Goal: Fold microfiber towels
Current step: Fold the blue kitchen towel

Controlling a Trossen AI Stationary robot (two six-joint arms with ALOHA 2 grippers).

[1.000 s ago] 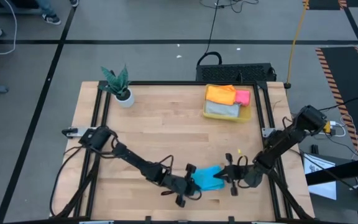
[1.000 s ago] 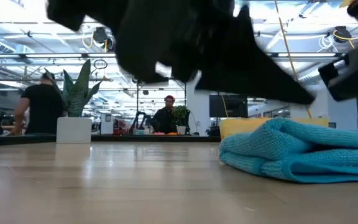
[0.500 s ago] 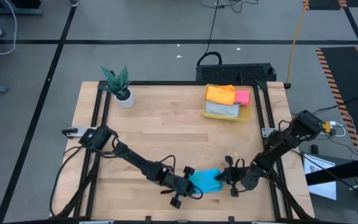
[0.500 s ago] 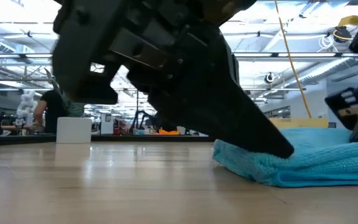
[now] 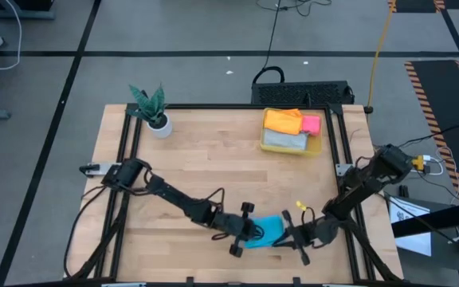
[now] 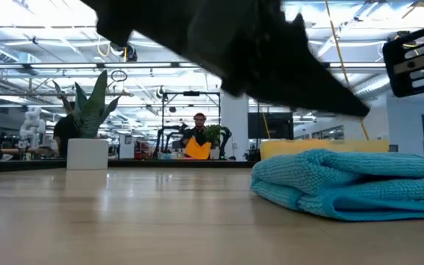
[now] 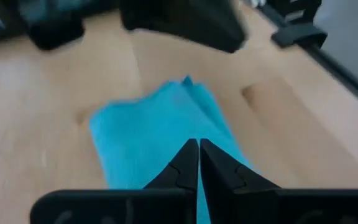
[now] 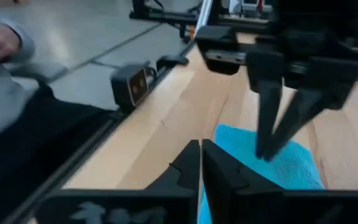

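A bright blue towel (image 5: 263,232) lies bunched in a small folded heap near the front edge of the table (image 5: 198,167), right of centre; in the low view (image 6: 352,180) it shows as a rumpled mound with soft rolled folds along its left side.

The left gripper (image 5: 249,231) sits at the towel's left edge, its fingers (image 7: 188,163) pressed together with no cloth between them, tips over the blue cloth; the right gripper (image 5: 287,236) sits at the towel's right edge, its fingers (image 8: 197,163) likewise closed tight and empty, with the blue towel (image 8: 278,168) just beyond them and the left gripper (image 8: 277,124) standing over it with its own tips together.

In the low view a dark gripper body fills the upper frame above the towel, apart from it.

At the far right of the table a yellow bin (image 5: 292,133) holds an orange towel (image 5: 283,121), a pink towel (image 5: 311,124) beside it, and a grey towel (image 5: 284,139) nearer; a potted plant (image 5: 153,110) stands at the far left corner.

Beyond the table in the low view a person (image 6: 199,136) sits far off in the room; a sleeve (image 8: 5,74) shows in the right wrist view.
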